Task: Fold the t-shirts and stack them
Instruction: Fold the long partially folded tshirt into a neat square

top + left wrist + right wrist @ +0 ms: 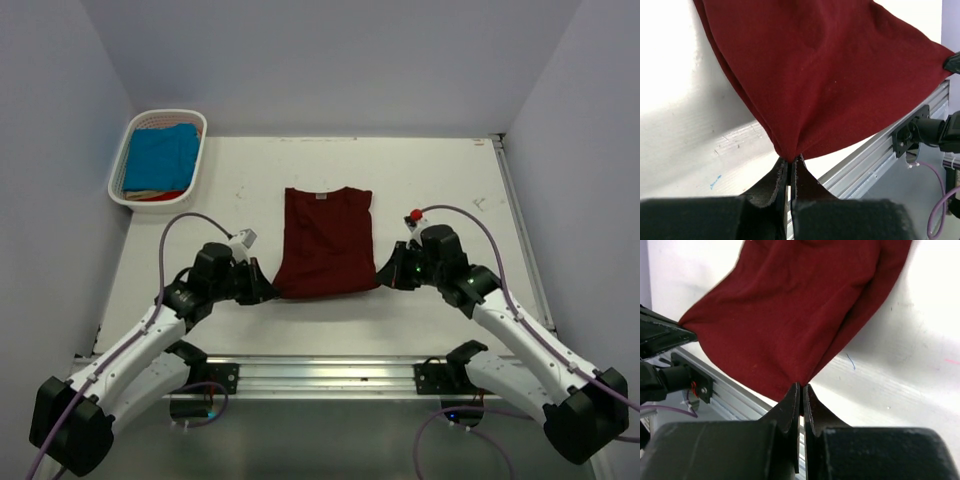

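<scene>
The dark maroon t-shirt (327,243) lies on the white table, folded narrow lengthwise, its collar at the far end. My left gripper (268,289) is shut on its near left corner, and in the left wrist view (790,159) the cloth (830,75) fans out taut from the fingertips. My right gripper (384,277) is shut on the near right corner, and in the right wrist view (801,386) the maroon cloth (790,315) stretches up and away. A turquoise-blue t-shirt (161,158) lies in the basket at the far left.
A white slatted basket (200,150) stands at the table's far left corner with red and pale cloth under the blue one. An aluminium rail (330,373) runs along the near table edge. Purple cables loop from both arms. Grey walls enclose the table.
</scene>
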Controlling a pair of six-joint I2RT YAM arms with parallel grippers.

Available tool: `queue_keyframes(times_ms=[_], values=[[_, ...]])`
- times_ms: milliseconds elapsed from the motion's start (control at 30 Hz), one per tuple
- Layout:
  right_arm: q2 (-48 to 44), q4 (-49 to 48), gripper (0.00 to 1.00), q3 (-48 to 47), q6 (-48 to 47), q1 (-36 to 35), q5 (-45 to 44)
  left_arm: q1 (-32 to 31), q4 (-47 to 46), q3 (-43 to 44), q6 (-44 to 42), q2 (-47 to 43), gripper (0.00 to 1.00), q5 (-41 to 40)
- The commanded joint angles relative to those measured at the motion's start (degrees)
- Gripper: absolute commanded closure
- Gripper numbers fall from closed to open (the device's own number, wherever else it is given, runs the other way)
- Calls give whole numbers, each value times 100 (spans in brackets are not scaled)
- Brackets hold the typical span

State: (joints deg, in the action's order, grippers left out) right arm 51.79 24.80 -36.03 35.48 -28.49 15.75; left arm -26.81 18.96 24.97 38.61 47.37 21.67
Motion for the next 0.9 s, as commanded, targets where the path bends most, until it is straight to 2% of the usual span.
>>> queue_keyframes(times_ms=[0,167,333,533,867], values=[[145,271,100,-571,-146,1,-405,-9,512,508,-354,-36,100,-444],[884,-62,100,-1212,-436,10,-871,26,284,1008,-766,421,100,-1138],[1718,-466,100,-1783,-569,1,-1363,280,-331,1545,-1215,1194,100,-1674],[2300,-651,100,-2468,-736,10,-1776,483,-823,2694,-1452,2126,100,-1666],[3486,-616,100,-3594,-859,133,-2559,720,-1411,3927,-1620,3804,100,-1245]])
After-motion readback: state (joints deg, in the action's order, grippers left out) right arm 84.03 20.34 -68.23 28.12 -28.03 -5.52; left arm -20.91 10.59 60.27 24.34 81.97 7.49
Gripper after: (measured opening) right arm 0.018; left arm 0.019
